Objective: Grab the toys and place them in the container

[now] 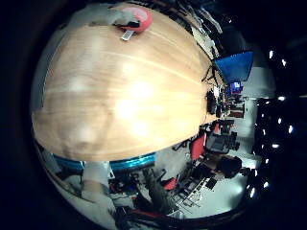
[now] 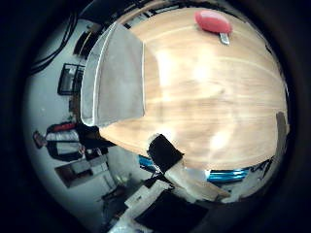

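wooden table (image 1: 120,100), blue monitor (image 1: 235,66) & red chair (image 1: 197,146) beyond its edge.

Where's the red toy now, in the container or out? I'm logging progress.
Out: the red toy lies on the wooden table, apart from the grey container.

Your two palm cameras look down from well above the counter (image 1: 120,105), sharing its red toy (image 2: 213,21)
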Robot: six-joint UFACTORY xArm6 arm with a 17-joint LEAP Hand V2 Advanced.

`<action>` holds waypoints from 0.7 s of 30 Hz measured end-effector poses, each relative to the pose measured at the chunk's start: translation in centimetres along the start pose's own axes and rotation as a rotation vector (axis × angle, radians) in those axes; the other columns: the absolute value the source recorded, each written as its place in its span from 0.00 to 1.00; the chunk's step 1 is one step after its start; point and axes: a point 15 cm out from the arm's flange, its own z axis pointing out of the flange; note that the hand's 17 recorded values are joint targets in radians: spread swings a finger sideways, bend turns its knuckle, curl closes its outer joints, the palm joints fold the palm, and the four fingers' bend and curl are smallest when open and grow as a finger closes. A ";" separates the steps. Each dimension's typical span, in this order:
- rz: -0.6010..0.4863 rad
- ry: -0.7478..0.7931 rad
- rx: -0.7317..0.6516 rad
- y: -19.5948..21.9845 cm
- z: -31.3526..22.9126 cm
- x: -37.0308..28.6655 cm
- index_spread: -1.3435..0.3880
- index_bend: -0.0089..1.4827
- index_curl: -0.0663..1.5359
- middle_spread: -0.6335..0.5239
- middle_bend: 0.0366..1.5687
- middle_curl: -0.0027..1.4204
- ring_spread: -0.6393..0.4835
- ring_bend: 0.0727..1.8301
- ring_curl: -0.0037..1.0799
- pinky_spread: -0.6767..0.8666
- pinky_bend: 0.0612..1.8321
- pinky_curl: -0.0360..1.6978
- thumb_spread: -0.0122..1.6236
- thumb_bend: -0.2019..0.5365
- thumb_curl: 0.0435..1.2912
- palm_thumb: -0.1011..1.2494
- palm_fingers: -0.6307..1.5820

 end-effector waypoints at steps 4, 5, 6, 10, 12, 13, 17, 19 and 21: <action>0.001 -0.004 0.005 -0.1 0.0 -0.1 0.52 0.11 0.20 0.47 0.14 0.25 0.56 0.27 0.21 0.73 0.37 0.16 0.68 0.24 0.18 0.27 0.39; -0.001 -0.005 -0.001 0.0 0.1 -0.2 0.52 0.11 0.20 0.47 0.14 0.25 0.56 0.27 0.21 0.73 0.37 0.16 0.68 0.24 0.18 0.27 0.39; -0.004 -0.005 -0.002 0.1 0.0 -0.3 0.52 0.11 0.20 0.47 0.14 0.25 0.56 0.27 0.21 0.73 0.37 0.16 0.68 0.24 0.18 0.27 0.39; -0.013 -0.005 0.003 0.1 -0.1 -0.6 0.52 0.11 0.21 0.47 0.14 0.26 0.56 0.27 0.21 0.73 0.37 0.15 0.68 0.24 0.18 0.27 0.39; -0.014 -0.006 -0.006 0.3 0.3 -0.6 0.52 0.11 0.21 0.47 0.14 0.26 0.55 0.27 0.21 0.73 0.38 0.15 0.68 0.24 0.18 0.27 0.39; -0.015 -0.006 -0.007 0.3 0.4 -0.6 0.52 0.11 0.21 0.47 0.14 0.26 0.55 0.27 0.21 0.73 0.38 0.15 0.68 0.24 0.18 0.27 0.39; -0.013 -0.005 -0.003 0.3 0.3 -0.6 0.52 0.11 0.21 0.47 0.14 0.25 0.55 0.27 0.21 0.73 0.38 0.15 0.68 0.24 0.18 0.27 0.39; -0.013 -0.005 -0.001 0.3 0.3 -0.6 0.52 0.11 0.21 0.47 0.14 0.25 0.55 0.28 0.21 0.73 0.38 0.15 0.68 0.24 0.18 0.27 0.39; -0.011 -0.004 0.007 0.1 0.2 -0.4 0.52 0.11 0.21 0.47 0.14 0.25 0.55 0.28 0.21 0.73 0.38 0.15 0.68 0.25 0.18 0.28 0.39</action>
